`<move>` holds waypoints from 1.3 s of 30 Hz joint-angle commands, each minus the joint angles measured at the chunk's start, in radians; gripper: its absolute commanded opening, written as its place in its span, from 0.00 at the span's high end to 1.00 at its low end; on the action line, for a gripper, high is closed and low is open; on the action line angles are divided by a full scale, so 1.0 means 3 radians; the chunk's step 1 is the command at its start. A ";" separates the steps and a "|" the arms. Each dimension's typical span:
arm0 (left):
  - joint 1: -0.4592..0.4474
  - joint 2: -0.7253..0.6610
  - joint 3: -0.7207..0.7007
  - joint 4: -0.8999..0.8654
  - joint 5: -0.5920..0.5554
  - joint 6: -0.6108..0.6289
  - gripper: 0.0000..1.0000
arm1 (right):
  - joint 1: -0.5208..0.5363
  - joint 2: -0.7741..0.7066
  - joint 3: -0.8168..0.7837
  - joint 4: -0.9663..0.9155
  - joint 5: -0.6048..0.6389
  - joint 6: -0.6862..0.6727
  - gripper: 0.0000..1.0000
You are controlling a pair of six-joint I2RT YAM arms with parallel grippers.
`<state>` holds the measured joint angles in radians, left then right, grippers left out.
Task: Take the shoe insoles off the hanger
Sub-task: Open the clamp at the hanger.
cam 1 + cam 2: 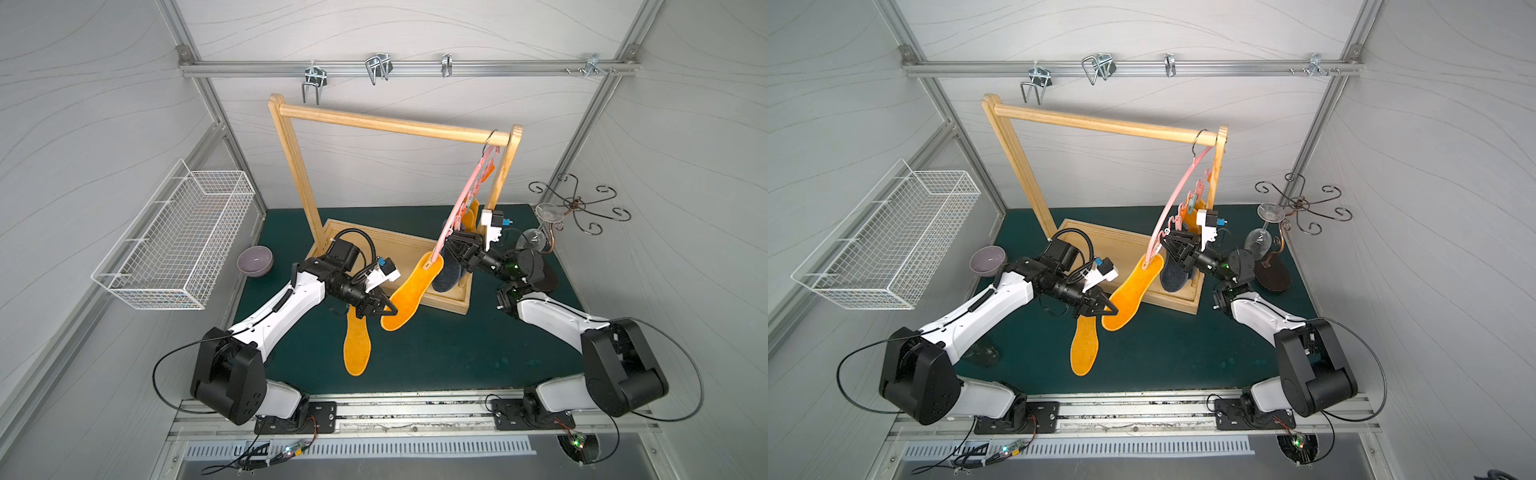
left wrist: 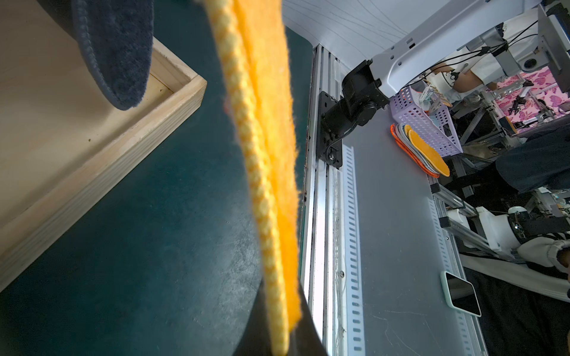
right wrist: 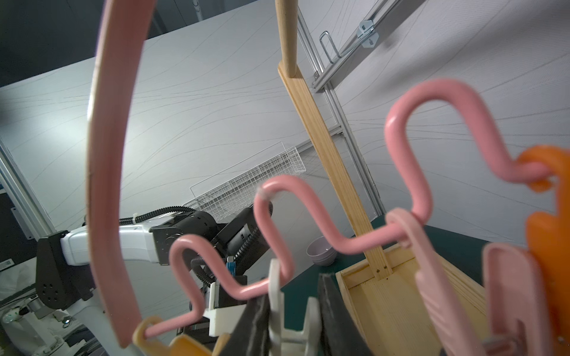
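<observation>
A loose orange insole (image 1: pixel 356 349) lies mid-surface. The left gripper (image 1: pixel 388 309) has its jaws pinching a clipped orange insole (image 1: pixel 415 282). The hanger (image 3: pixel 105 154) dangles from the rack (image 1: pixel 374 121) by the far right corner. The right gripper (image 1: pixel 452 243) has its jaws flanking a white clip (image 3: pixel 277 308); I cannot tell if they grip it.

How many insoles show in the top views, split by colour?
Orange-yellow fuzzy foot-shaped insoles: 3 (that one flat on the green mat, one in the left claw, one far along the thin pink hanger)
Dark grey fuzzy insoles: 2, overlapping on the hanger, so less sure
Total: 5 showing
</observation>
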<state>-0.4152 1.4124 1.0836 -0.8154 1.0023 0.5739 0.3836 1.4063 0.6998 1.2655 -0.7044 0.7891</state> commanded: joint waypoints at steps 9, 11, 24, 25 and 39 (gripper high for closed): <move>0.0220 -0.0110 -0.0074 -0.0163 -0.0037 0.0188 1.00 | -0.0010 -0.0195 -0.0272 0.0093 0.0135 0.0093 0.34; 0.0289 -0.0143 -0.0087 -0.0243 -0.0053 0.0256 1.00 | -0.0010 -0.0246 -0.0358 0.0092 0.0123 0.0078 0.33; 0.0555 -0.0399 -0.0152 -0.0488 -0.0041 0.0381 1.00 | 0.0420 -0.0443 -0.0965 0.0067 0.0235 -0.0234 0.29; 0.0566 -0.0411 -0.0150 -0.0503 -0.0022 0.0388 1.00 | 0.0495 -0.0444 -0.1003 0.0061 0.0278 -0.0291 0.29; 0.0644 -0.0561 -0.0148 -0.0585 0.0119 0.0406 1.00 | 0.1776 0.0066 -0.0921 0.0122 0.1634 -0.0896 0.30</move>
<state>-0.2329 1.2709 1.0317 -0.9611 0.9913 0.6552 0.8780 1.4010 0.3950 1.2709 -0.3485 0.5674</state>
